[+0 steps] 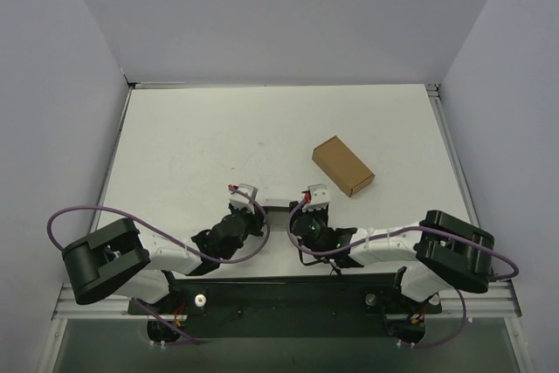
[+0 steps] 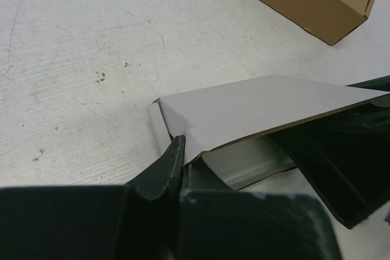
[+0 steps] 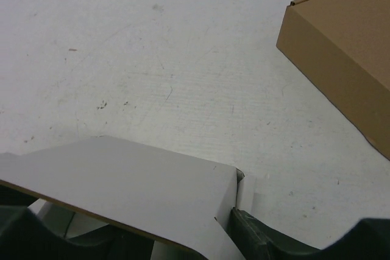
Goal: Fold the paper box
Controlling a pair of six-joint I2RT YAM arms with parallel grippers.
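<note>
Paper box [image 2: 256, 108], half-folded at the table's [image 1: 218, 128] six o'clock edge, is pinched at one corner by the left gripper [image 2: 178, 164], right gripper [image 1: 316, 192] spread beside it, so unsupported panels may spring open

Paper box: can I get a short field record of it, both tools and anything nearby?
item: thin white-grey paper box, part folded, one panel raised
place: white table, near edge, between the tools
left tool: shut on the box's corner flap
right tool: jaws apart at the box's other end
also present: small closed brown cardboard box, farther back right, apart
</note>
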